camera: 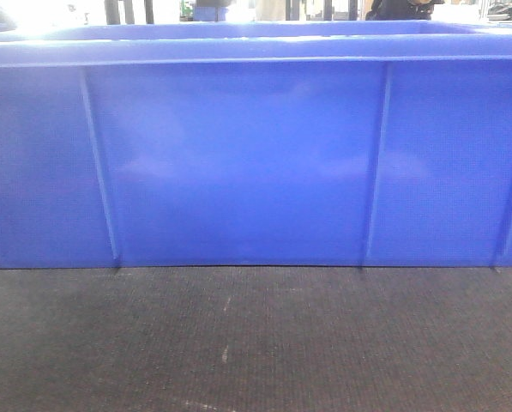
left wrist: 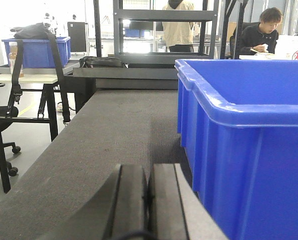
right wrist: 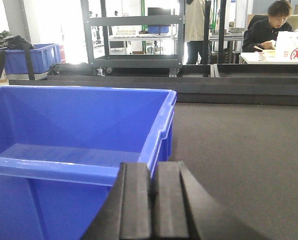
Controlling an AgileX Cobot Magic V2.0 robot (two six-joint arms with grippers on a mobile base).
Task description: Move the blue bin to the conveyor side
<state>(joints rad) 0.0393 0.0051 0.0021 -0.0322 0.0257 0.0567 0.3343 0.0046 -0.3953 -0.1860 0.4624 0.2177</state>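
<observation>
Blue bin (camera: pixel 238 163): sitting flat on the dark belt surface, long ribbed wall filling my front view. From what I can see over the rim in the right wrist view it looks empty inside.

Conveyor side (camera: pixel 256 343): that woven grey-black surface runs under the bin and out past it on both ends, with plenty of bare belt around it.

Left gripper (left wrist: pixel 148 200): fingers pressed together, holding nothing, parked low on the belt just beside the bin's left end wall, apart from the plastic.

Right gripper (right wrist: pixel 151 200): same deal, fingers closed flat against each other. It sits at the bin's right end, about rim height, near the corner; can't tell if it's actually touching.

Step in hand: I'd say I'm bracketing the bin, one arm at each end, no contact confirmed yet.

Next move: my guess is both closed grippers come in against the end walls and push or squeeze evenly so the bin slides straight. Glossy plastic, so uneven pressure will probably make it twist.

Background: metal rack (left wrist: pixel 163 30), another blue crate (left wrist: pixel 36 50) on a side table, a seated person (right wrist: pixel 271 27) off to the right.
</observation>
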